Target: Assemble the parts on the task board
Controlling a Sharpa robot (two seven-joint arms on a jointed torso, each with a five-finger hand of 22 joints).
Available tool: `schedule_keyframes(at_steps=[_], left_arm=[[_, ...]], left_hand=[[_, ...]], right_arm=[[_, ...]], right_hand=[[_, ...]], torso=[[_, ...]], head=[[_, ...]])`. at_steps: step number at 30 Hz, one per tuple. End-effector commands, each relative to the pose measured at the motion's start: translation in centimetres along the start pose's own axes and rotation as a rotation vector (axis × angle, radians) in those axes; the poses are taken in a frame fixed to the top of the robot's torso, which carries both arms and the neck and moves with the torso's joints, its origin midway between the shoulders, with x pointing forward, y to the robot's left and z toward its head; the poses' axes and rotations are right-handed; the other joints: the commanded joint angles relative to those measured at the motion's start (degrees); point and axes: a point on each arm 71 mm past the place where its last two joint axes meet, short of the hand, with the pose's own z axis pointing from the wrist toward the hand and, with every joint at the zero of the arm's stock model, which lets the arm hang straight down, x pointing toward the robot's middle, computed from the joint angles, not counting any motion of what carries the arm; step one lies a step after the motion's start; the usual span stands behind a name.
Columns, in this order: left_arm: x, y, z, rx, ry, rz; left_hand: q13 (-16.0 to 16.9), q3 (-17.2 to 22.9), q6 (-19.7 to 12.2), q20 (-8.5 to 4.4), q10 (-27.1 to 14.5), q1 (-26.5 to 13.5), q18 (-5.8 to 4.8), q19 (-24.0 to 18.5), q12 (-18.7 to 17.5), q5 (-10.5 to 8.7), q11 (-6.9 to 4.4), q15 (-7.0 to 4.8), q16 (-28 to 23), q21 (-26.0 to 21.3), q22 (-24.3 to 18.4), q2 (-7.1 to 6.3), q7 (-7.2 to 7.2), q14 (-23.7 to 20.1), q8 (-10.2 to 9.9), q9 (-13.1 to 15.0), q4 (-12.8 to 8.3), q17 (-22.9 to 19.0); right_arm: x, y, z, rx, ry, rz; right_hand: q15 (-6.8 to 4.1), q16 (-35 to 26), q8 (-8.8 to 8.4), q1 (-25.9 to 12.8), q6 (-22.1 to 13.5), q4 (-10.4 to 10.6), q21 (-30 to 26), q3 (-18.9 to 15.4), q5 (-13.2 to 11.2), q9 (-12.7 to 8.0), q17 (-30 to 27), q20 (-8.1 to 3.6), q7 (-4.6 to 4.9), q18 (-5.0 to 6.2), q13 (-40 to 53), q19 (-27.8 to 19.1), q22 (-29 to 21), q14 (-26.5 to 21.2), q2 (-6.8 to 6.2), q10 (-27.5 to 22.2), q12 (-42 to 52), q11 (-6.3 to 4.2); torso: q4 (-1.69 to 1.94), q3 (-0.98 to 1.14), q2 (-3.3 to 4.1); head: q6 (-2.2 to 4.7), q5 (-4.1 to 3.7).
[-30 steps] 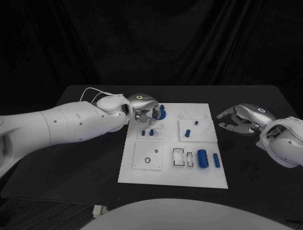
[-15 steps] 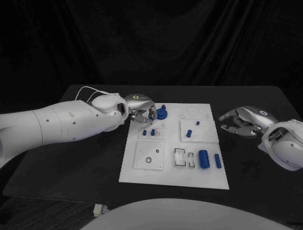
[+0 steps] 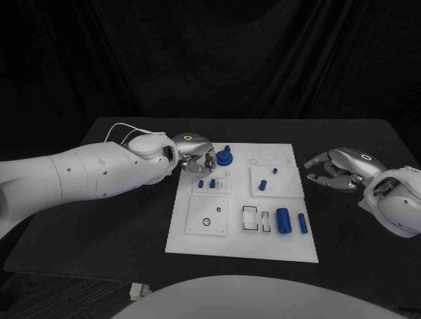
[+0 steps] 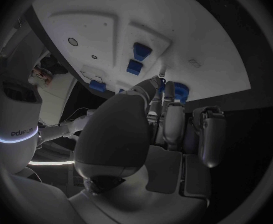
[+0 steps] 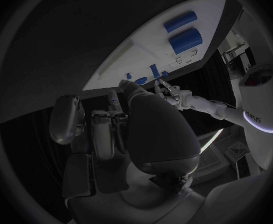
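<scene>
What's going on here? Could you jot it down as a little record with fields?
Surface: black table
Task board: white plate mid-table
Left hand: at the board's far left corner, next to a round blue part; whether it touches it is unclear
Right hand: off the board's right edge, fingers curled, holding nothing
Other parts: two blue cylinders lying near the board's front right

Left hand point(image 3: 197, 154) curled, apparently holding something; right hand point(image 3: 338, 169) curled.
</scene>
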Motion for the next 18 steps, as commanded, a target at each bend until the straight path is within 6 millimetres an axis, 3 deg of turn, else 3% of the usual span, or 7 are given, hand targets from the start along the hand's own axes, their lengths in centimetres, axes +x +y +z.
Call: schedule_keyframes(at_steps=[1, 18], left_arm=[[0.2, -0.1, 0.12, 0.001, 0.006, -0.003], [0.76, -0.49, 0.83, 0.007, 0.023, -0.008]], left_hand=[[0.02, -0.22, 0.21, -0.22, 1.17, -0.07, -0.58, 1.57, -0.15, 0.02, -0.88, -0.08, -0.34, -0.2, 13.04, -0.22, 0.1, -0.05, -0.22, -0.02, -0.01, -0.21], [-0.35, -0.31, -0.05, -0.32, 1.1, -0.11, -0.43, 1.09, -0.79, 0.0, -0.78, -0.19, -0.99, -0.73, 12.85, -0.28, 0.11, -0.77, -0.58, -0.28, 0.1, -1.26]], right_arm=[[0.12, -0.03, -0.11, 0.003, 0.003, 0.001], [0.12, -0.03, -0.2, 0.003, 0.005, 0.002]], right_hand=[[0.39, 0.12, -0.23, -0.09, 0.36, 0.03, -0.26, 0.45, 0.13, -0.08, 15.07, 0.17, 0.13, 1.17, 15.09, -0.13, 9.39, 5.9, 0.0, 5.87, 0.15, 0.43], [0.39, 0.12, -0.23, -0.09, 0.36, 0.03, -0.26, 0.45, 0.13, -0.08, 15.07, 0.17, 0.13, 1.17, 15.09, -0.13, 9.39, 5.9, 0.0, 5.87, 0.15, 0.43]], torso=[[-0.08, -0.01, 0.01], [-0.07, 0.06, 0.05]], head=[[-0.01, -0.02], [-0.01, -0.31]])
